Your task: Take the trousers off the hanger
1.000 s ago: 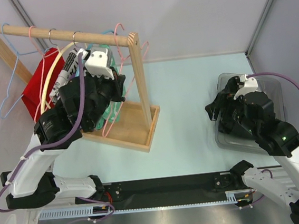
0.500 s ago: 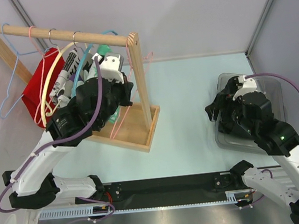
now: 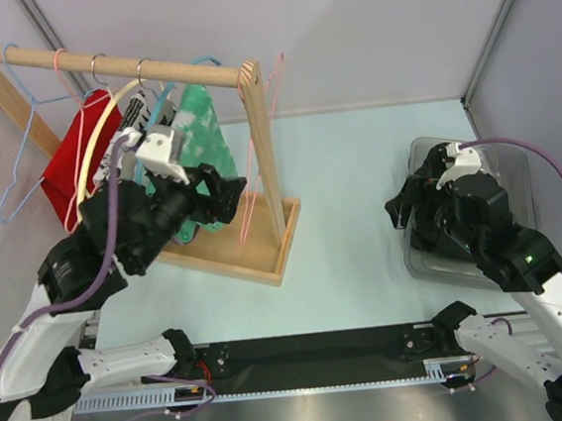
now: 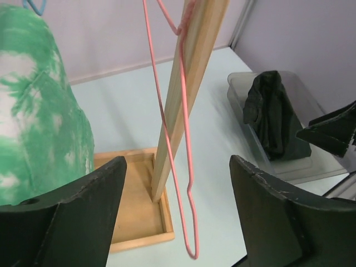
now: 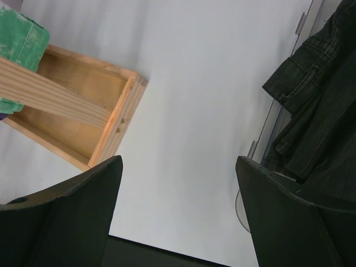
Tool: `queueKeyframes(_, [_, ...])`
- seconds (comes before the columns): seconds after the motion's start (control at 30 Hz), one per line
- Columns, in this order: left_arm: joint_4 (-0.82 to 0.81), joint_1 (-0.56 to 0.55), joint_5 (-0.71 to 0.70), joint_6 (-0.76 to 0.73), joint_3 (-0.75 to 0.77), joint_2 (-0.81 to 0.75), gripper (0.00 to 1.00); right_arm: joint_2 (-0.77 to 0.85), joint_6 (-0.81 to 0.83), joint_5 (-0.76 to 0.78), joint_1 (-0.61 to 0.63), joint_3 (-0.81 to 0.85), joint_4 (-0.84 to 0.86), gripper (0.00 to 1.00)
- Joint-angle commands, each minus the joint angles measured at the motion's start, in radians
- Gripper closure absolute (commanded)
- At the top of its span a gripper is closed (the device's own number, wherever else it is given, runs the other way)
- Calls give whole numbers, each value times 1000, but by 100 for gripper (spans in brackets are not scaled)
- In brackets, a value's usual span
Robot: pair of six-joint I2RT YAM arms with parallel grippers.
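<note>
— Where do we log the green tie-dye trousers?
— On the wooden rack, draped from a teal hanger. Long axis vertical, lower end toward the base tray.
— End effectors?
— We note the left end effector spread wide, facing a bare pink wire hanger. The right end effector is apart too, empty, near the clear bin of dark denim.

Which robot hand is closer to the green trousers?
Left. The left hand is just beside the green trousers; the right hand is far across the table, by the bin.
</note>
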State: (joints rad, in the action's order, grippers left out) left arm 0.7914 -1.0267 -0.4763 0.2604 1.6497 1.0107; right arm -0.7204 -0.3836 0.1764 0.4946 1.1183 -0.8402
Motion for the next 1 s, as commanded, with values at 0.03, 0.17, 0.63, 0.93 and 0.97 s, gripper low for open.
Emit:
queueKeyframes(0.03, [-64,43,37,-82,11,-60,19,6,9,-3,4,-5,13,11])
queueKeyframes(0.17, [6,164,125,-112,125,14,18,7,6,-14,4,-9,18,11])
queueKeyframes(0.63, [121,621,396,-130,447,207,36,6,17,-20,5,0,7,11])
queueKeyframes(0.93, [100,734,512,-99,331,215,42,4,29,-18,4,5,-2,11])
queueKeyframes(0.97, [98,741,510,-98,317,215,42,4,28,-18,4,5,0,11])
